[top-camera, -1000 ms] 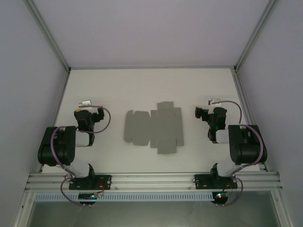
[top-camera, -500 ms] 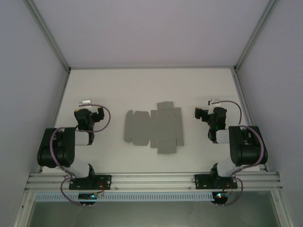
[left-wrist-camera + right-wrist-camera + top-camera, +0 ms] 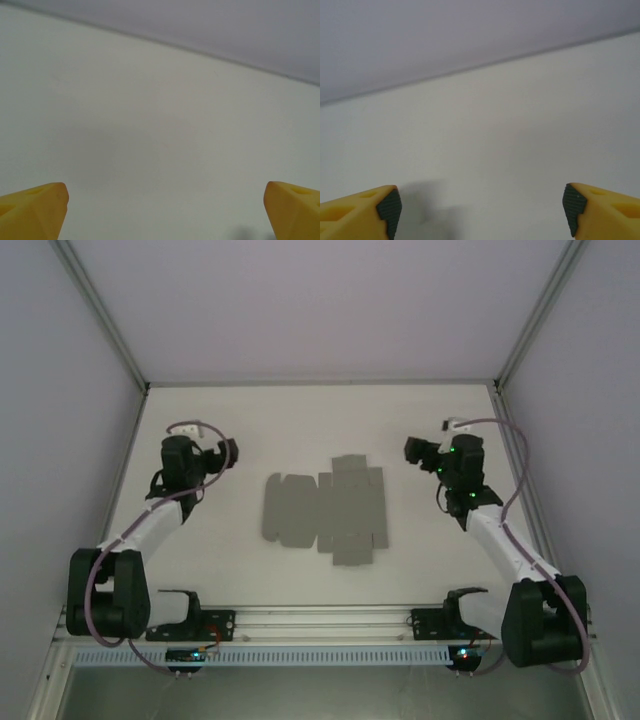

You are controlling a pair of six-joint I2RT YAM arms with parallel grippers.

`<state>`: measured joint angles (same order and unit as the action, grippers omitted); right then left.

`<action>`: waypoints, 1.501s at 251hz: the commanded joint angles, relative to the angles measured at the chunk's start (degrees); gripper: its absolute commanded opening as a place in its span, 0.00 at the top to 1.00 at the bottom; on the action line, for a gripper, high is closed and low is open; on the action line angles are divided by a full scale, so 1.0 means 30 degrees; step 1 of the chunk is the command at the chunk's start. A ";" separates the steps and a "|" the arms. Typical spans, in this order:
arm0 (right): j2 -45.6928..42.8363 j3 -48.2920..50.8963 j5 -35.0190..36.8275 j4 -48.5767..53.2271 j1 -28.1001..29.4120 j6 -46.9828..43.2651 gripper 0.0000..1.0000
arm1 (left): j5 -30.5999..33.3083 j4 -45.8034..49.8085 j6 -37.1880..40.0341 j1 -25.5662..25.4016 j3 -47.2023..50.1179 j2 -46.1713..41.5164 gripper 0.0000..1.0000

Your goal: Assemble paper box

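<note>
Both arms are unfolding from the tucked pose of a second ago, wrists now reaching farther up the table. The left gripper is hanging at about 10 o'clock of the box, well apart from it, its yellow fingers standing wide apart over bare table. The box is lying at mid-table as a flat, unfolded sheet, untouched, with flaps spreading toward 12 and 6 o'clock. The right gripper is hovering at about 2 o'clock of the box, near its corner, fingers apart with nothing between them.

As I am judging it, thin card lying flat is offering no edge to pinch, so a fingertip coming down on it is likely sliding or skewing it. One arm pushing while the other is not bracing is risking a turned sheet, and a misplaced press is risking a crease off the fold line.
</note>
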<state>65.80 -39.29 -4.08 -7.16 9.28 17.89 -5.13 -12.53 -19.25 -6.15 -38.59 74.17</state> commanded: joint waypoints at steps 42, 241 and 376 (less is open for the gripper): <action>0.4576 -0.1568 -0.3445 0.2630 0.4753 0.2467 0.36 | -0.7274 0.3944 -0.1755 -0.2322 -0.1308 0.3336 0.00; 1.0630 -0.0399 -0.2748 0.0335 0.5476 0.3120 0.46 | -1.1701 0.0575 -0.3935 -0.3999 0.0420 0.5289 0.34; 0.5489 -0.1666 -0.4395 0.2980 0.3700 0.1289 0.18 | -1.3385 -0.4359 -0.7654 -0.3164 0.0032 0.3379 1.00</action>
<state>89.49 -42.17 -15.70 -5.17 23.18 24.64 -41.50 -17.65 -37.60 -17.58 -36.05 88.40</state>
